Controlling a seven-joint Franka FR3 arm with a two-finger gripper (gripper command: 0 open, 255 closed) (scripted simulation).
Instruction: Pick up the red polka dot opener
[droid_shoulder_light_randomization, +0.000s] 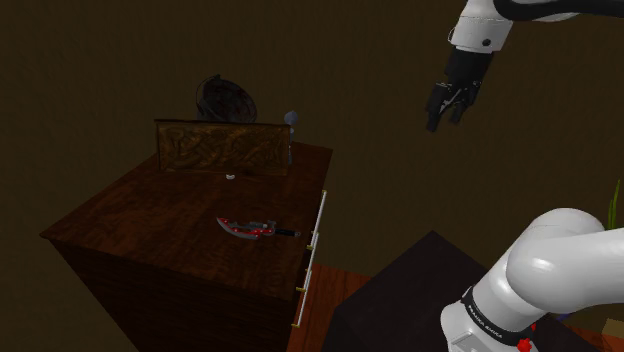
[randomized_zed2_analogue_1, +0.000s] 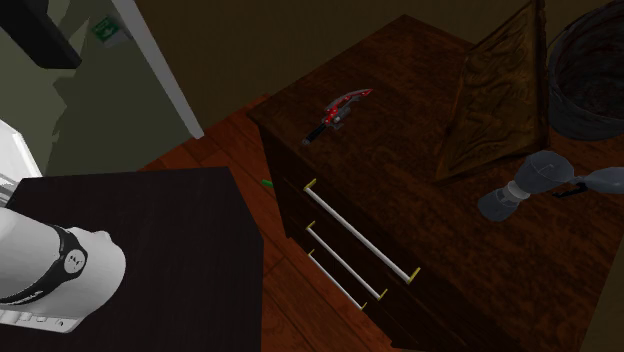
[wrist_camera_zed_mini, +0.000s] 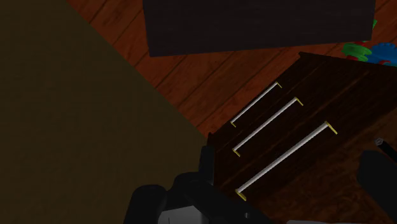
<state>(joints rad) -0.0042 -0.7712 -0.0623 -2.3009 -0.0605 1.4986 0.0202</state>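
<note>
Gripper (droid_shoulder_light_randomization: 445, 121) hanging high, well apart from the dresser (droid_shoulder_light_randomization: 130, 215); it is open.
I am counting one red opener (droid_shoulder_light_randomization: 250, 229) lying flat on the dresser top near its front edge; three drawer handles (randomized_zed2_analogue_1: 360, 232).

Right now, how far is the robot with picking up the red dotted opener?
Nothing is done yet. The red dotted opener lies flat on the dark wooden dresser. The pincer hangs high, far toward the shoulder view's right. Approach, grasp and lift remain.
</note>
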